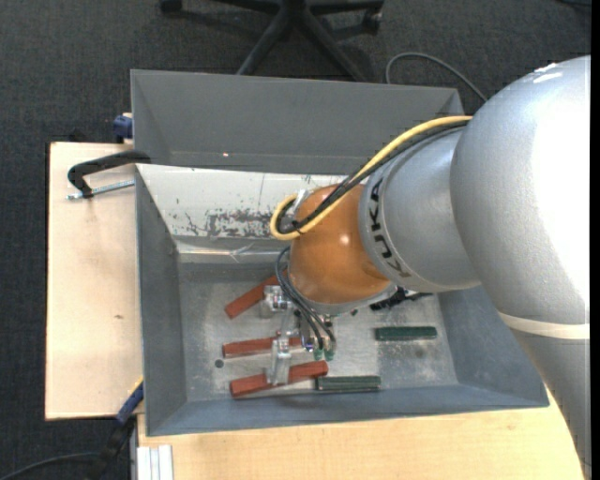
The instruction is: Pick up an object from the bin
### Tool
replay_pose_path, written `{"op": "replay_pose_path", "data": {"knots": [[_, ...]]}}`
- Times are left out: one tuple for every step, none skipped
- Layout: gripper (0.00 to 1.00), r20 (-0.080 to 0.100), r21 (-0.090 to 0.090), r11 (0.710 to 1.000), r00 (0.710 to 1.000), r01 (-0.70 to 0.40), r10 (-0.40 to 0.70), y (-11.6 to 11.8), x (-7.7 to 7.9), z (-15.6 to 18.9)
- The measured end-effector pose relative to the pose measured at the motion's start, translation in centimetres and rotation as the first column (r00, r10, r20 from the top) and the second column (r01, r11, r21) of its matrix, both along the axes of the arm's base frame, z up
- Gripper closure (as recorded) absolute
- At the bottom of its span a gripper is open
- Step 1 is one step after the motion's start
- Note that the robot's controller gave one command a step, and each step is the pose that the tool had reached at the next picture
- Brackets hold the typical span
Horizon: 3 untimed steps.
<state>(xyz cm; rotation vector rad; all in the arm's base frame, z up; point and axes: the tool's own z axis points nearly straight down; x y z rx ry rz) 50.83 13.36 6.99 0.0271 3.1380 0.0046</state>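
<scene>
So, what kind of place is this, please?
Probably a robotics lab or office-like test room: a robot arm reaches into a grey metal bin of small red-brown bars, and an office chair base stands on dark carpet behind it.

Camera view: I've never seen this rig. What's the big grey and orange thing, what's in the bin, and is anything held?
It looks down into a grey metal bin. The big grey shape from the right is the robot arm; the orange cover sits on its wrist. Its tool is low between the middle red-brown bar and the front red-brown bar; a third red-brown bar lies behind. A near green bar and a far green bar lie toward the picture's right. Whether anything is held cannot be told.
</scene>
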Motion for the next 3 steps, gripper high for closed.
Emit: {"op": "replay_pose_path", "data": {"knots": [[0.0,0.0,0.0,1.0,1.0,0.0,0.0,0.1,0.1,0.1],[1.0,-0.001,0.0,1.0,1.0,0.0,0.0,0.1,0.1,0.1],[1.0,0.009,0.002,1.0,1.0,0.0,0.0,0.2,0.4,11.2]]}}
